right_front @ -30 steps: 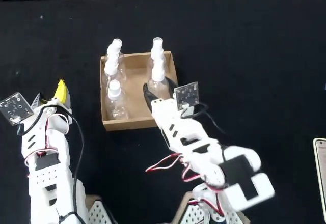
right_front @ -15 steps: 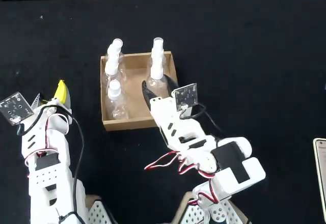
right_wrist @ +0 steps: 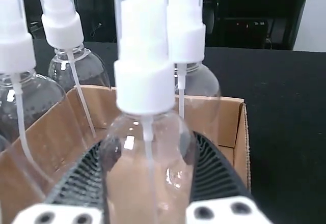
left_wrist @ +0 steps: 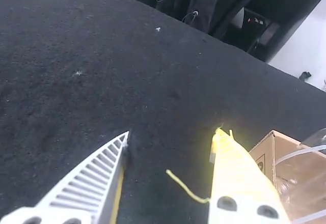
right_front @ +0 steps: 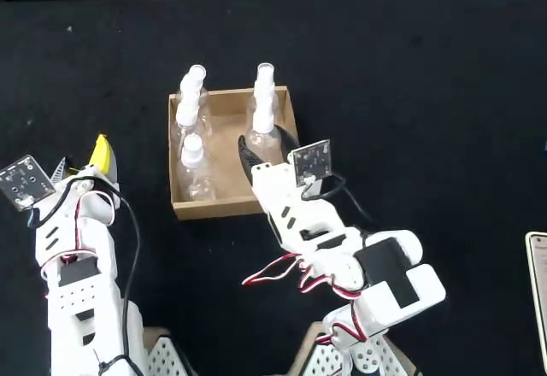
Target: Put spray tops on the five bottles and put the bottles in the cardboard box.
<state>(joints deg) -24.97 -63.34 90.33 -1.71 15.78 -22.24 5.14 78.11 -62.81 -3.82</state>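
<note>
Looking down on the black table, the box sits near the middle with all five bottles upright in it, each with a white spray top on. Three stand in a row along its 9 o'clock wall, and one stands in the 1 o'clock corner.

The fifth bottle is at the 3 o'clock side. The right gripper comes in from 5 o'clock and is clamped on it, with one black jaw on each side of the clear body below the spray top. I can't tell whether its base rests on the box floor.

The left gripper is off at 8 o'clock from the box, apart from it. It hangs over bare table with its jaws partly open and nothing between them. The yellow finger is on the side nearer the box.
</note>
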